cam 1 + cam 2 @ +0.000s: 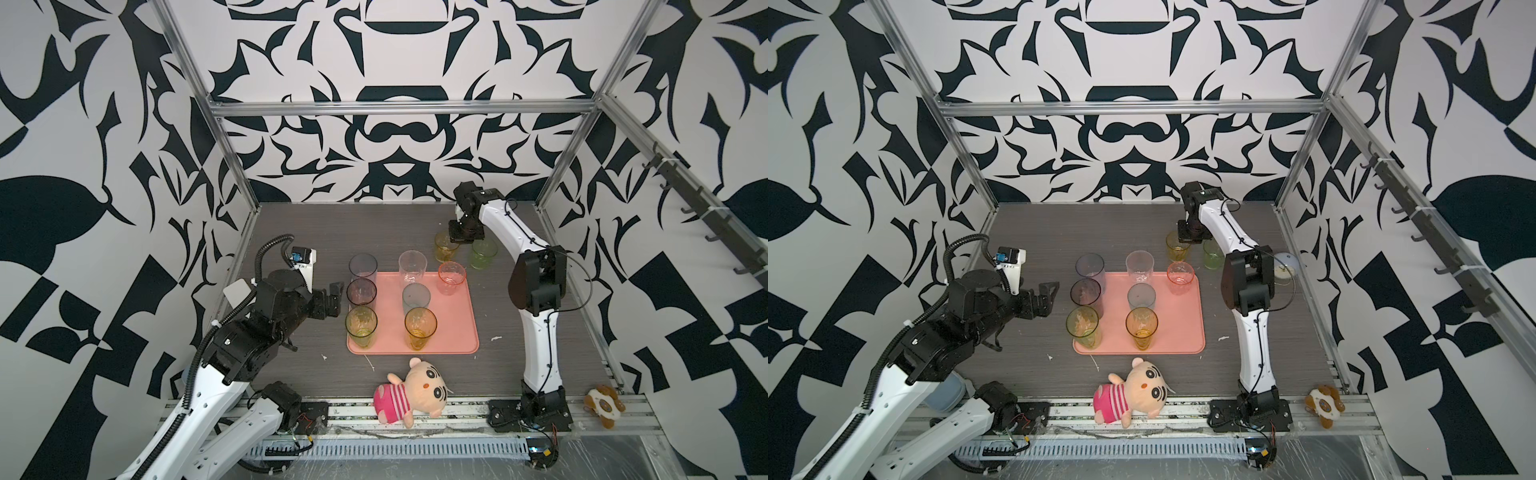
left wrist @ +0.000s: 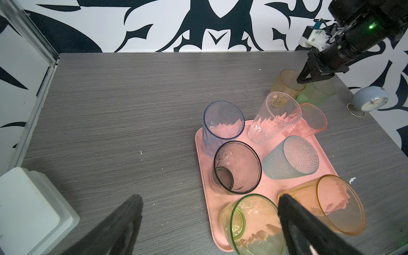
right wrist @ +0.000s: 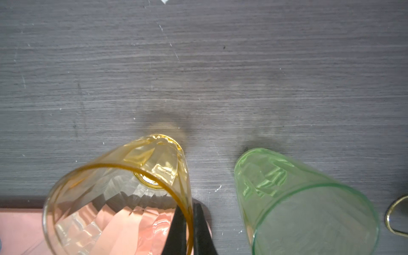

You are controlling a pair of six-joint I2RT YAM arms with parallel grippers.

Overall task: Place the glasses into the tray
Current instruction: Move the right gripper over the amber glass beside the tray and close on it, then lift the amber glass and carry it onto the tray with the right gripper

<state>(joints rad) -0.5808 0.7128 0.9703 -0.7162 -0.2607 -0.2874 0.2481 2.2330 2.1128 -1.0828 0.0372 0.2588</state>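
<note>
The salmon-pink tray (image 1: 453, 324) holds several glasses, among them a smoky one (image 1: 361, 291), a teal one (image 1: 416, 297) and an amber one (image 1: 420, 326). Behind the tray's far right corner, on the table, stand a yellow glass (image 1: 444, 249) and a green glass (image 1: 483, 253). My right gripper (image 3: 189, 212) is shut on the yellow glass (image 3: 132, 187), pinching its rim wall with one finger inside and one outside. My left gripper (image 1: 336, 297) hangs open and empty at the tray's left edge, beside the smoky glass (image 2: 237, 167).
A pink-striped plush toy (image 1: 411, 386) lies at the table's front edge, with a small plush dog (image 1: 604, 405) on the rail to its right. A pale blue clock (image 2: 369, 100) stands near the green glass. A white box (image 2: 33, 209) sits at the left front.
</note>
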